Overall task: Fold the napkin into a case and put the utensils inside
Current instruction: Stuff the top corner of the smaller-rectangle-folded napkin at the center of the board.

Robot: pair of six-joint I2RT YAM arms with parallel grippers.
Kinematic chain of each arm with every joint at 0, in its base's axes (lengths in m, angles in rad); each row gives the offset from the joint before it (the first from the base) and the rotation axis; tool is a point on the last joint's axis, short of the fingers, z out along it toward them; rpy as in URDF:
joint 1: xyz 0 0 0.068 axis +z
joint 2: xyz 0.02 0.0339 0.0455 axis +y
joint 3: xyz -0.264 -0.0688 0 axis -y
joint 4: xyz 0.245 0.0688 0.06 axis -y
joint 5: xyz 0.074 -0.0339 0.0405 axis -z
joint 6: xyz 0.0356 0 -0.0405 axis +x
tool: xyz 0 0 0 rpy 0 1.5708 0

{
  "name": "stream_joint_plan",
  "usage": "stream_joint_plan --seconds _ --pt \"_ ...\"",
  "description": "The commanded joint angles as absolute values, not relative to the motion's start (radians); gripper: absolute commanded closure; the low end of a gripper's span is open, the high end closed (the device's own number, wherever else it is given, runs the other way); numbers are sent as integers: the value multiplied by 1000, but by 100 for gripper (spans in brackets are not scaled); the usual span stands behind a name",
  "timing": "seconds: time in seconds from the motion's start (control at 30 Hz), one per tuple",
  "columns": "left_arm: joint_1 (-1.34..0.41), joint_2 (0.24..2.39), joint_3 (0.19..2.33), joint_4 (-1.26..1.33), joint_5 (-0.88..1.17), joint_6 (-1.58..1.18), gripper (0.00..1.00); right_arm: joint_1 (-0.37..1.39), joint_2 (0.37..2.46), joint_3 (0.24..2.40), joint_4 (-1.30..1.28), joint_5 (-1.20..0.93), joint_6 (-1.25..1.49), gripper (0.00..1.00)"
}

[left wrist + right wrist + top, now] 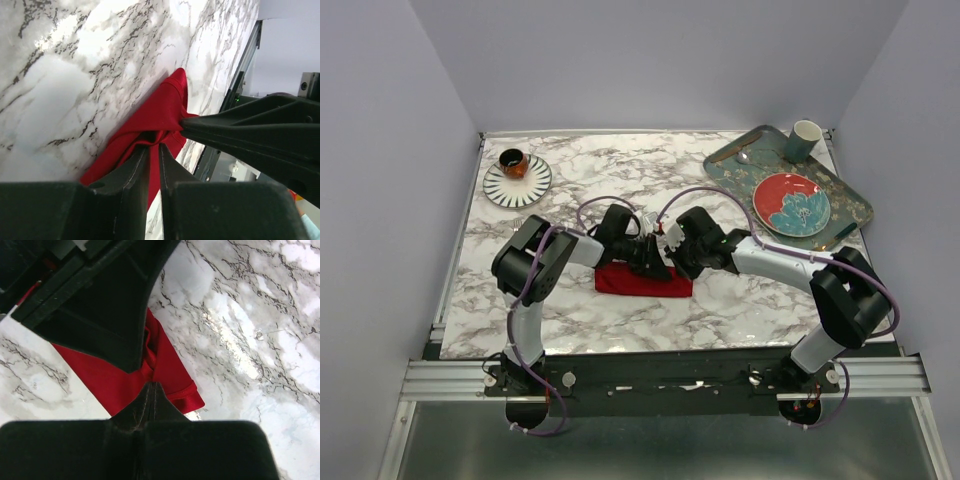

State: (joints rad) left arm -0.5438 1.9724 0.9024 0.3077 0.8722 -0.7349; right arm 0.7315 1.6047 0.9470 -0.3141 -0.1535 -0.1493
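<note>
- The napkin [640,282] lies as a narrow folded red strip on the marble table [720,300], near the middle and slightly toward the near edge. Both arms meet above it.
- In the left wrist view the napkin [150,115] is bunched into creases where the 2 grippers touch it. The rest of it lies flat on the marble.
- The left gripper [154,145] has its jaws almost together, with only a thin slit between them. A gathered fold of the red cloth lies loose at their tips.
- The right gripper [151,386] has its jaws pressed fully together, with the tip resting on the napkin [115,380]. I cannot tell whether any cloth is caught between them.
- From above, the left gripper [648,258] and right gripper [667,258] sit nose to nose over the strip's far edge.
- At the far right is a patterned tray [855,200] carrying a red floral plate [772,190] and a teal cup [803,140].
- At the far left is a striped saucer [532,186] with a dark cup [513,162] on it.
</note>
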Motion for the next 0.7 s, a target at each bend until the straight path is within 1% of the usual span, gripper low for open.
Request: stream_joint_plan --seconds 0.0,0.23,0.3,0.4,0.53,0.67 --pt "-545 1916 864 409 868 -799 77 738 1623 945 -308 -97 -117 99" --pt "-560 1956 862 482 836 -896 77 738 1628 956 -308 -83 -86 99" --pt "-561 1974 865 489 836 -908 79 736 1629 957 -310 -83 -80 99" --pt "-563 1997 874 482 824 -919 85 738 1631 965 -311 -87 -71 99" --pt "-566 2032 899 402 784 -913 90 736 1631 974 -319 -91 -61 99" --pt "-566 2071 916 362 765 -900 94 736 1629 979 -324 -120 -64 99"
